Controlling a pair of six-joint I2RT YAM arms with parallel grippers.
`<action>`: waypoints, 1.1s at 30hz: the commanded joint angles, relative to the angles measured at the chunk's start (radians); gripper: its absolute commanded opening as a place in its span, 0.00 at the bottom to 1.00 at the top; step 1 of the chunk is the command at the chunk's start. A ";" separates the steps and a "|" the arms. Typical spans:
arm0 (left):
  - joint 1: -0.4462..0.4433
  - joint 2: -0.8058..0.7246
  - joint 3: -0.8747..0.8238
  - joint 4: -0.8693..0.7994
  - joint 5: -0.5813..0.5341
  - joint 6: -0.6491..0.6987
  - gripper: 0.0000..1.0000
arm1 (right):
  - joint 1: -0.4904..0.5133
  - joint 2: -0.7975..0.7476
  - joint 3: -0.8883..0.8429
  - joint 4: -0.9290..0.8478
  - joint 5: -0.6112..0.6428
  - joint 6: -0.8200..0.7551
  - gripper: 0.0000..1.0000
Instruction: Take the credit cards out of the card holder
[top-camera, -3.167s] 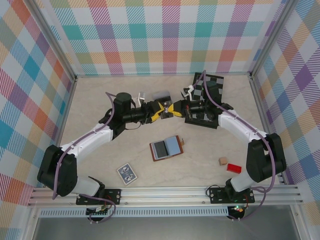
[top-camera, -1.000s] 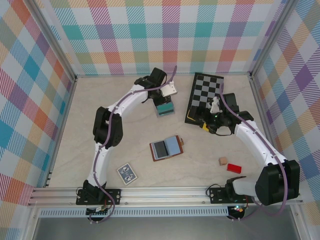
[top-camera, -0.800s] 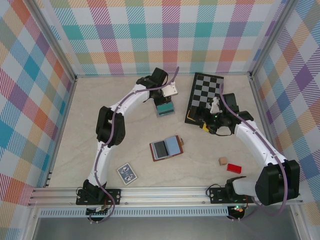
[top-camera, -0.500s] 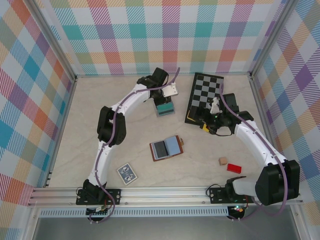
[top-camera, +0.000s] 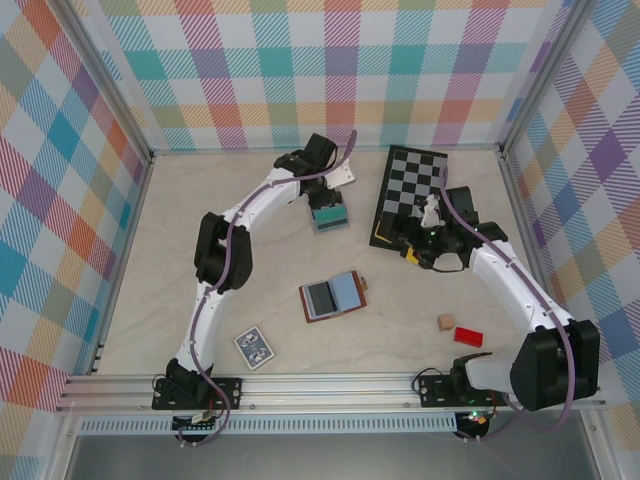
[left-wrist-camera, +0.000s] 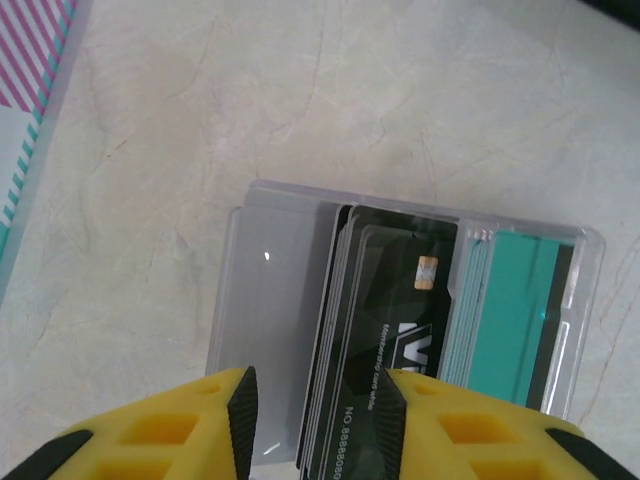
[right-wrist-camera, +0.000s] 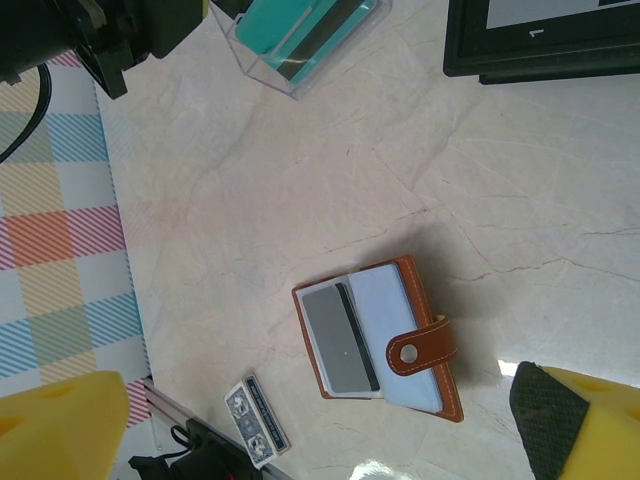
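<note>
A: Location of the holder (top-camera: 335, 296)?
B: Mid-tabletop (top-camera: 190, 250), lying open, inside up, snap tab on the right arm's side. Well apart from both grippers.
A: Anything in it?
B: One grey-black card (right-wrist-camera: 338, 340) in the half away from the tab. Blue-grey pocket (right-wrist-camera: 385, 325) on the tab half, contents unclear.
A: Cards elsewhere?
B: Yes. Dark cards (left-wrist-camera: 385, 330) in a clear box (left-wrist-camera: 265, 320) toward the far wall, chip and number print visible on the front one. Teal stack (left-wrist-camera: 505, 320) beside them in the same box.
A: Left gripper (left-wrist-camera: 315, 400)?
B: Right at that box, jaws partly apart, straddling the near end of the dark cards. Pad contact: can't tell.
A: Right gripper (top-camera: 411, 254)?
B: At the near edge of the chessboard (top-camera: 420, 175). Jaws wide, nothing between them.
A: Rest of the tabletop?
B: Blue deck (top-camera: 254, 347) toward the left arm's base, apart from the holder. Tan block (top-camera: 446, 322) and red block (top-camera: 467, 335) just beside each other on the right arm's side, near the front.
</note>
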 joint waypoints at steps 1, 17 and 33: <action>-0.005 -0.109 -0.019 0.043 0.047 -0.148 0.39 | -0.002 -0.027 0.000 -0.040 0.019 -0.052 1.00; -0.024 -0.885 -0.896 0.268 -0.130 -0.932 0.43 | 0.301 0.017 0.038 -0.047 0.167 -0.158 0.89; -0.027 -1.337 -1.392 0.211 -0.067 -1.413 0.80 | 0.480 0.213 -0.029 0.157 0.095 -0.062 0.67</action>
